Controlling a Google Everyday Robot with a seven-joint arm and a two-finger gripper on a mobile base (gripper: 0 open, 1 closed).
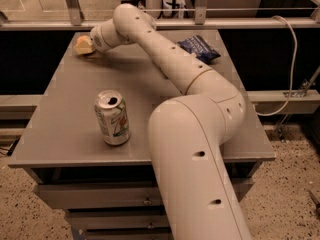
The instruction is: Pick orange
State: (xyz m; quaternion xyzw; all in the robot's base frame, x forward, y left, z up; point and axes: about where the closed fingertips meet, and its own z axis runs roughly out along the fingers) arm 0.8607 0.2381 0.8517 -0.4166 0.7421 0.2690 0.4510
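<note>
My gripper (82, 46) is at the far left corner of the grey table (65, 99), low over the tabletop, at the end of my long white arm (165, 59) that reaches across the table. The gripper's pale tip is not all that shows there. An orange fruit shows in part between the gripper's fingers.
A green and white soda can (112, 118) stands upright near the table's front left, its top opened. A blue chip bag (199, 48) lies at the back right. A metal rail (165, 23) runs behind the table. Drawers (100, 199) sit under the tabletop.
</note>
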